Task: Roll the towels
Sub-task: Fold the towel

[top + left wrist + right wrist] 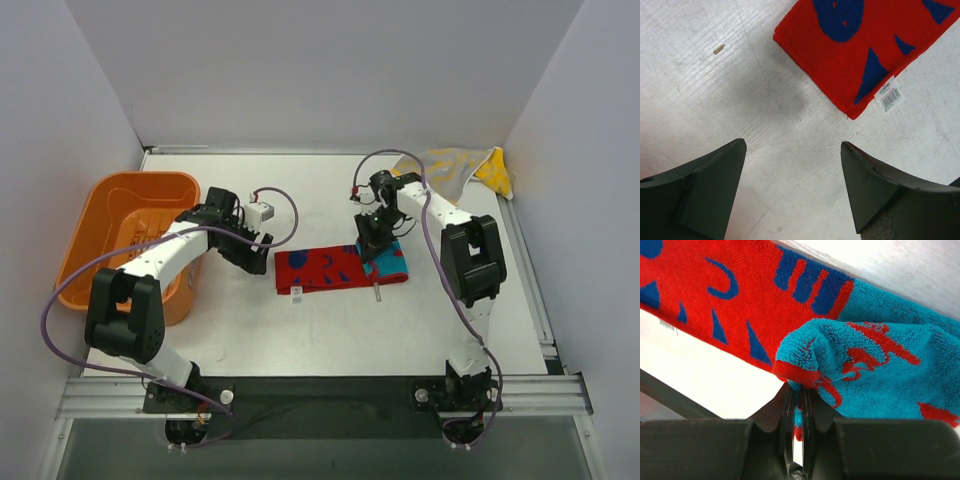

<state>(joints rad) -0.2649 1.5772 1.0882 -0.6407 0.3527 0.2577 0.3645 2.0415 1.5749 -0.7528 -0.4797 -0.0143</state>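
Note:
The red and turquoise towel [335,267] lies as a long folded strip on the table's middle. My right gripper [372,243] is shut on the towel's turquoise end [875,365], which is folded back over the strip and pinched between my fingers [796,395]. My left gripper [252,255] is open and empty, just left of the towel's red end [860,45], with bare table between its fingers [715,175]. The yellow towel [465,168] lies crumpled at the far right corner.
An orange tub [125,235] stands at the left, beside the left arm. White walls close in the table on three sides. A small white label [888,95] sticks out from the towel's red corner.

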